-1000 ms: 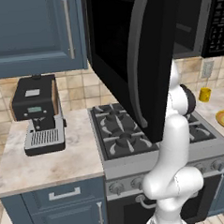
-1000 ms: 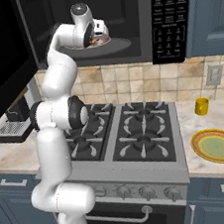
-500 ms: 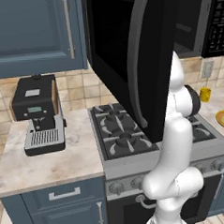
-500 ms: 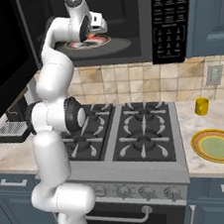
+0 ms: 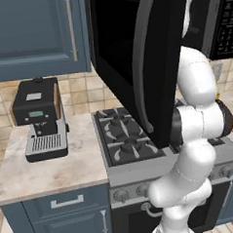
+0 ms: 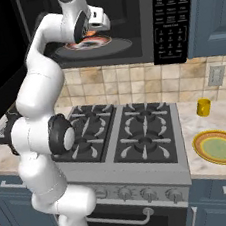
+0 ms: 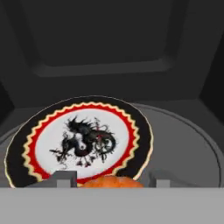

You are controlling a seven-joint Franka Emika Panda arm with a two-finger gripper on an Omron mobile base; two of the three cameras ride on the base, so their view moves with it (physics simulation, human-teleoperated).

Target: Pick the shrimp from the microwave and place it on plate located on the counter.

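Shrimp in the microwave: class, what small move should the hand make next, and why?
Probably keep hold of the shrimp and draw it back out. It sits between the fingertips, above the dragon plate inside the microwave, and the hand looks closed on it. Carrying it toward the yellow plate on the counter comes after.

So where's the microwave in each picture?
Left base view: microwave, open door across top centre.
Right base view: top middle, above the stovetop.
Hand view: its dark inside, all around.
Shared landmark: keypad, on its right in both base views.
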